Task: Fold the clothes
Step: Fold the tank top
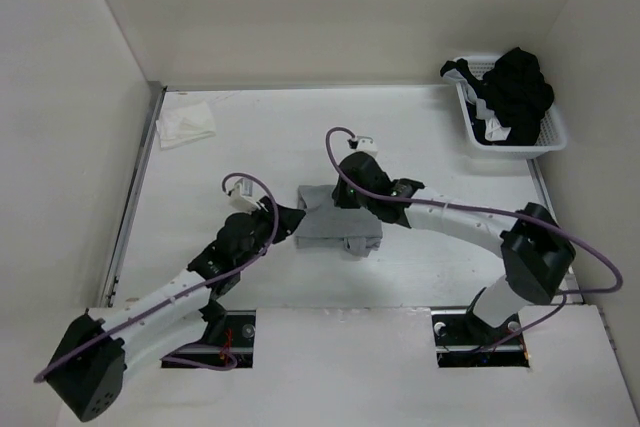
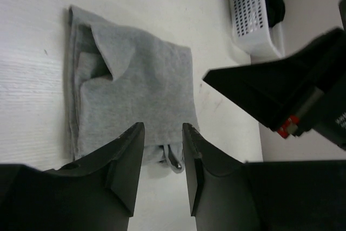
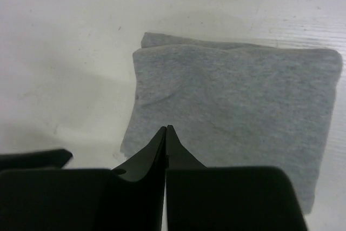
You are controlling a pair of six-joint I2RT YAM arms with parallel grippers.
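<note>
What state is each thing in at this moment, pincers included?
grey top: folded into a compact rectangle, lying flat.
left pincer: open, at the top's edge, gripping nothing.
right pincer: shut, over the top, no fabric seen pinched.
white basket: upright, filled.
black-and-white garments: unfolded, heaped in the basket.
small white cloth: folded flat, far left corner.

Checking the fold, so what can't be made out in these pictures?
Top view: right arm covers part of the grey top.
Left wrist view: left fingers hide its near edge; basket cut off at the top.
Right wrist view: shut right fingers hide its near edge; pinched cloth unclear.
</note>
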